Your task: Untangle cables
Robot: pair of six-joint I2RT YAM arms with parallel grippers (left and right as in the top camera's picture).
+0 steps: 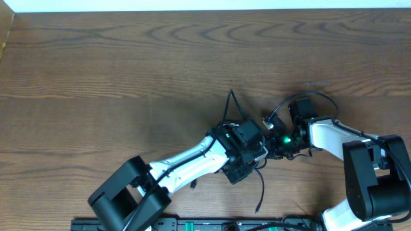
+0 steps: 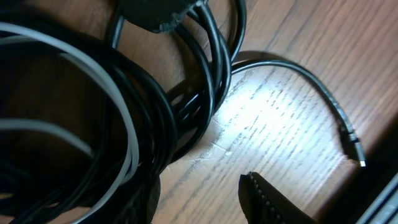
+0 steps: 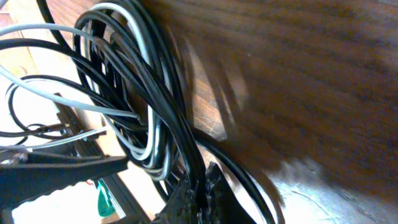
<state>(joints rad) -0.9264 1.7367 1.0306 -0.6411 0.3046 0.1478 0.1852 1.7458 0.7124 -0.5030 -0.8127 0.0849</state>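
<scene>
A tangle of black and pale grey cables point(image 2: 106, 118) fills the left of the left wrist view. One loose black cable point(image 2: 298, 71) curves across the wood to a plug end point(image 2: 353, 148). My left gripper point(image 2: 205, 202) is open beside the bundle, with bare wood between its fingers; the left finger is partly hidden by cables. In the right wrist view, my right gripper point(image 3: 200, 190) is shut on a few black strands of the cable bundle point(image 3: 143, 93). From overhead both grippers, left point(image 1: 258, 147) and right point(image 1: 278, 139), meet over the tangle at the table's middle.
Black cable loops point(image 1: 307, 97) stick out behind the right arm, and one strand point(image 1: 261, 189) trails toward the near edge. A black rail point(image 1: 192, 224) runs along the front. The wooden table point(image 1: 128, 70) stretches to the left and back.
</scene>
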